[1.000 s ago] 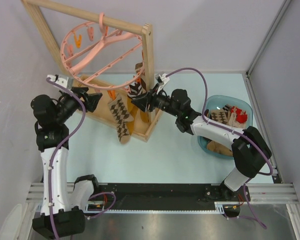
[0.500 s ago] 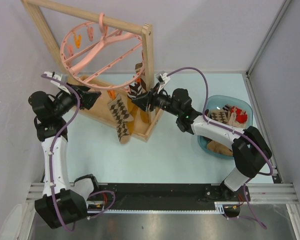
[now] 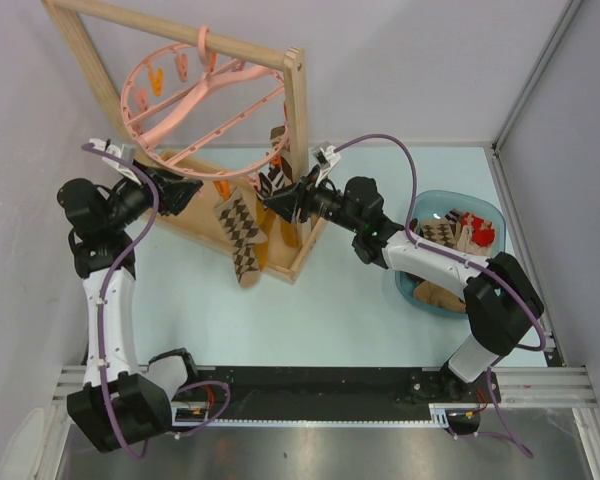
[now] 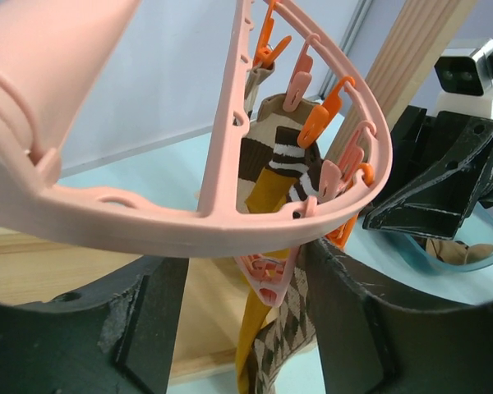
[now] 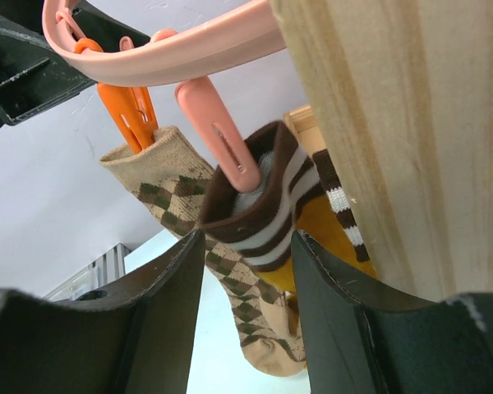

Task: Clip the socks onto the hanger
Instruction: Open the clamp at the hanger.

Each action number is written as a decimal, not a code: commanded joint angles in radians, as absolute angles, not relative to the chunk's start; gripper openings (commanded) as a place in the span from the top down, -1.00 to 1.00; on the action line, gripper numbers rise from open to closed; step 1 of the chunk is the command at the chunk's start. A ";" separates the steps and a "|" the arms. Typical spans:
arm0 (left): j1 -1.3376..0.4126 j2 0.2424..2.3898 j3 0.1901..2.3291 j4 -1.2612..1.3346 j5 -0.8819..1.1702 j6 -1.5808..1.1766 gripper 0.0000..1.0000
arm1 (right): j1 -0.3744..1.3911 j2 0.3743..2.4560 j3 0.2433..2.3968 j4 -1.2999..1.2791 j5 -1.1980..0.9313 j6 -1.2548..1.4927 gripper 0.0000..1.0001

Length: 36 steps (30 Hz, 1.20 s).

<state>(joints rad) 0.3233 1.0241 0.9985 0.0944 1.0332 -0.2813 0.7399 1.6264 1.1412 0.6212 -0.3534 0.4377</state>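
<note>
The pink hanger (image 3: 195, 100) hangs from the wooden rack. Several socks hang clipped at its near right rim: argyle (image 3: 242, 232), mustard yellow (image 3: 268, 250), and brown-striped (image 3: 273, 180). My left gripper (image 3: 185, 190) reaches under the ring (image 4: 189, 226). It is open, with a hanging pink clip (image 4: 271, 279) between its fingers, close to the right one. My right gripper (image 3: 280, 205) is open just below the striped cuff (image 5: 271, 222), which a pink clip (image 5: 222, 139) pinches. An orange clip (image 5: 135, 111) holds the argyle sock (image 5: 168, 193).
The wooden rack's post (image 3: 296, 130) stands right beside my right gripper, filling the right of its wrist view (image 5: 394, 123). A blue bowl (image 3: 427, 206) with more socks (image 3: 450, 235) sits at the right. The rack's base board (image 3: 280, 262) lies under the hanging socks.
My left arm has shifted only slightly, keeping its gripper under the hanger's rim, and its jaws have narrowed around a clip. The right arm has barely moved.
</note>
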 commanded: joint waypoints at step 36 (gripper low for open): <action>-0.026 0.842 1.052 -0.193 0.416 -0.307 0.92 | 0.645 1.204 1.160 -0.354 0.314 0.117 -0.04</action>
<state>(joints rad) 0.0429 0.8524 1.0092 -0.1623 0.5385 -0.2649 0.7105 1.2419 1.1416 -0.0376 -0.0235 0.2207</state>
